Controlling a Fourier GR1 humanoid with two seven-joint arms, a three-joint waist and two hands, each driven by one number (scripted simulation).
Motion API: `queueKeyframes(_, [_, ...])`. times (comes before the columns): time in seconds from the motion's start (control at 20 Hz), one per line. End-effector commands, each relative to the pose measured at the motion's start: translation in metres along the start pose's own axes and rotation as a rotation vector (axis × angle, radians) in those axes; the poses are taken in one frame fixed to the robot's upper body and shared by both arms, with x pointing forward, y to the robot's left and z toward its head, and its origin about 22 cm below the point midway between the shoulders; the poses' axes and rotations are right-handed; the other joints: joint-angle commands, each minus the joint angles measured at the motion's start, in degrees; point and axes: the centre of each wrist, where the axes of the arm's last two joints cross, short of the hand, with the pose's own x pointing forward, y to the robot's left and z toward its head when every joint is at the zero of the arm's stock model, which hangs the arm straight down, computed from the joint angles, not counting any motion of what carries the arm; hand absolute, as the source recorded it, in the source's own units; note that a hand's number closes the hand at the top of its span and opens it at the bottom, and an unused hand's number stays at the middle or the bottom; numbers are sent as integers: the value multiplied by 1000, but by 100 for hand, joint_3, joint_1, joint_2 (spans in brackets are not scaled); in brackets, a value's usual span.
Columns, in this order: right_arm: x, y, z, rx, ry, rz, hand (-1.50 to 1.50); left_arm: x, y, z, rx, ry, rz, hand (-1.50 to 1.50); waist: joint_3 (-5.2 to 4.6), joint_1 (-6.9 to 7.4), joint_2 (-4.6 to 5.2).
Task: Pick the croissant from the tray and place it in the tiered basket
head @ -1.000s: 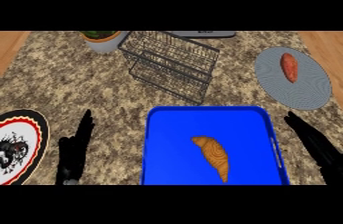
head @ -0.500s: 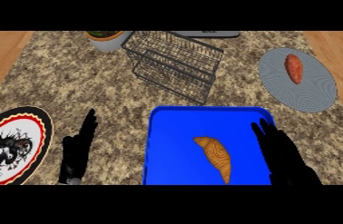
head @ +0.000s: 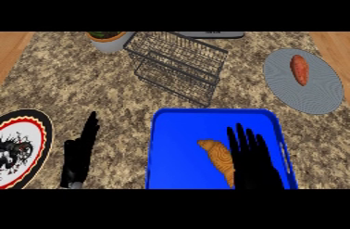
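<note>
Croissant (head: 216, 159) lies inside the blue tray (head: 171, 144), in the tray's lower middle, long axis running from 11 o'clock to 5 o'clock. Right hand (head: 252, 165) sits over the tray at the croissant's 3 o'clock side, fingers straight and slightly spread, pointing toward 12 o'clock; it overlaps the pastry's right edge, and contact cannot be confirmed. No finger is curled round the pastry. Left hand (head: 78, 154) rests open on the counter at 9 o'clock of the tray, fingers straight, well apart from it.

Tiered basket (head: 176, 66), a dark wire frame, stands at 12 o'clock of the tray, tilted in view.

Handling judgement: the croissant is probably light, soft and flaky, liable to crush or shed crust if squeezed at the tapered tips. Take hold across the thick middle, thumb on one long side and fingers on the other. The smooth tray floor may let it slide away; close from both sides together.
</note>
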Motion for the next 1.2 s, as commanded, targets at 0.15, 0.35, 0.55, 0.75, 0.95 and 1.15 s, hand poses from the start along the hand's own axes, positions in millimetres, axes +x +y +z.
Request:
queueKeyframes(0.15, [32, 14, -5, 73, 83, 61, -150, 9, -1, 6, 10, -6, 6, 0, 5, -6, -2])
queueKeyframes(0.35, [40, 13, -22, 114, 81, 47, -150, 11, 3, 5, 1, -6, 3, 0, 6, -5, 1])
queueKeyframes(0.55, [46, 43, -14, 142, 111, 132, -150, 3, 5, -3, 4, -22, -9, 0, 4, -23, 3])
queueKeyframes(0.75, [39, 41, -47, 200, 177, 172, -150, -1, -4, 5, 2, -4, 2, 0, 4, -6, 8])
queueKeyframes(0.95, [53, 44, -35, 211, 198, 153, -150, -1, -8, -13, 20, 0, -18, 0, 3, -46, 7])
queueKeyframes(1.15, [35, 51, -37, 242, 184, 171, -150, -2, -11, -1, -6, 6, 10, 0, 6, -25, 0])
